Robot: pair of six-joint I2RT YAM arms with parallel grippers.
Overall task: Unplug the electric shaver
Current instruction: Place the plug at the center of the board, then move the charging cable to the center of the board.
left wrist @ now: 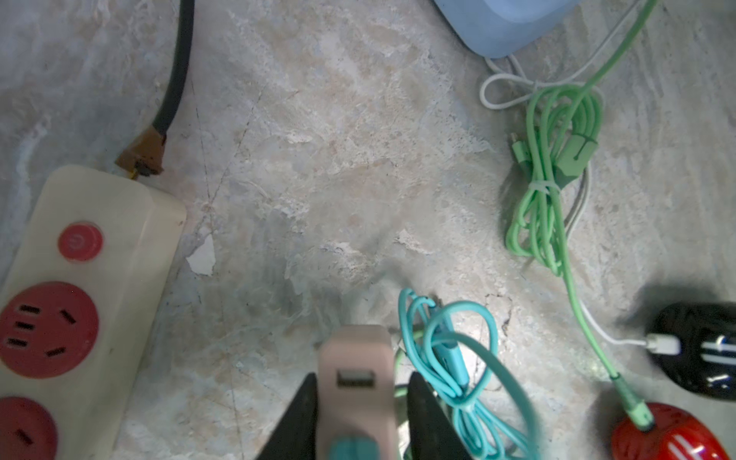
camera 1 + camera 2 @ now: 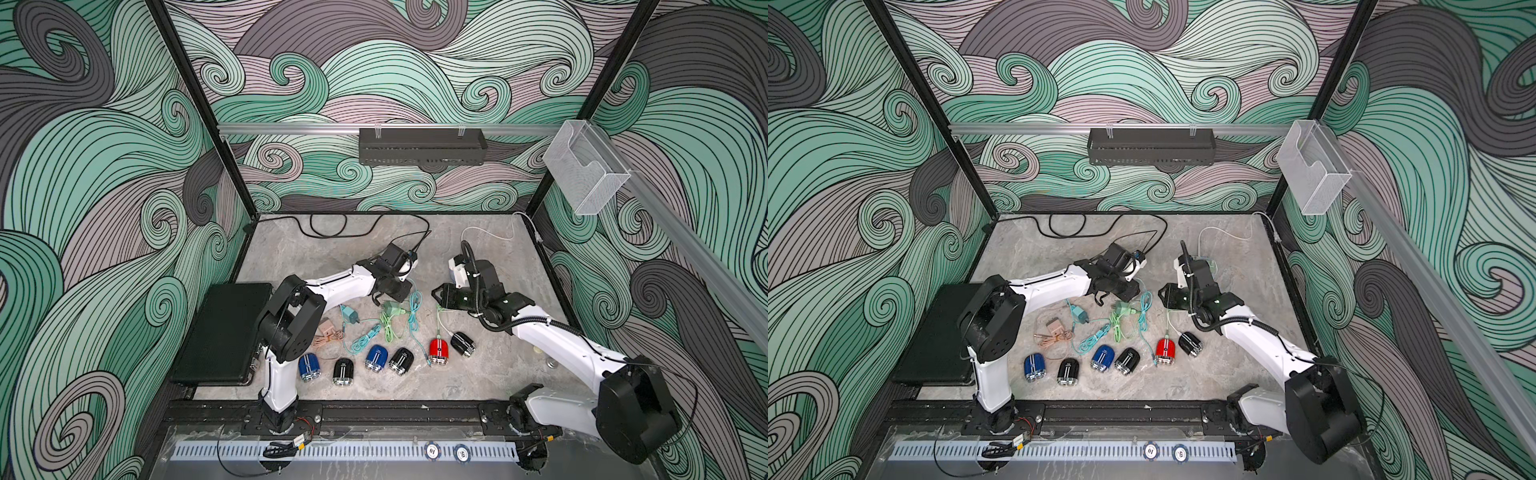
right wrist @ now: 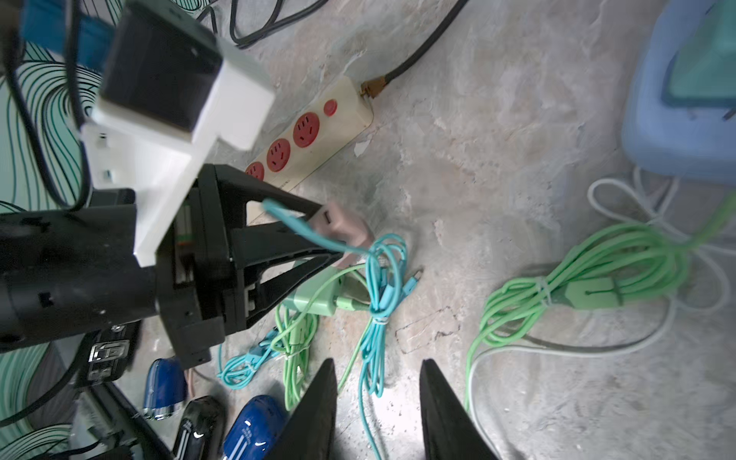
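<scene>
The shavers lie in a loose row near the front of the table [image 2: 332, 257]. Two of them have cords in them. The red shaver [image 2: 439, 352] has a green cord [image 1: 573, 302] plugged into its end. Its neighbour, the black shaver [image 2: 463, 344], just beside it on the right arm's side, has a white cord [image 1: 621, 338] plugged in. Four more lie further along toward the left arm: a black one [image 2: 401, 361], a blue one [image 2: 376, 358], another black one [image 2: 343, 372] and another blue one [image 2: 308, 368]. I cannot tell whether anything is plugged into those four.

Behind the red shaver, the green cord runs up into a tied bundle [image 1: 553, 159].

The left gripper [image 1: 362, 378] is behind the row, near the middle of the table. A pink adapter [image 1: 354, 354] stands between its fingers with a teal cord [image 1: 446, 358] plugged into it. The fingers are only slightly apart. One lies against the adapter, and a thin gap shows at the other, so they are not clamped on it. A green charger [image 3: 314, 298] lies just below the adapter.

The right gripper [image 3: 378, 364] is across from it with its fingers partly apart and nothing held between them.

A cream power strip [image 1: 79, 278] with red sockets lies beyond the left gripper, and a black cable [image 1: 175, 71] leaves its end. A pale blue box [image 3: 677, 119] sits further back.
</scene>
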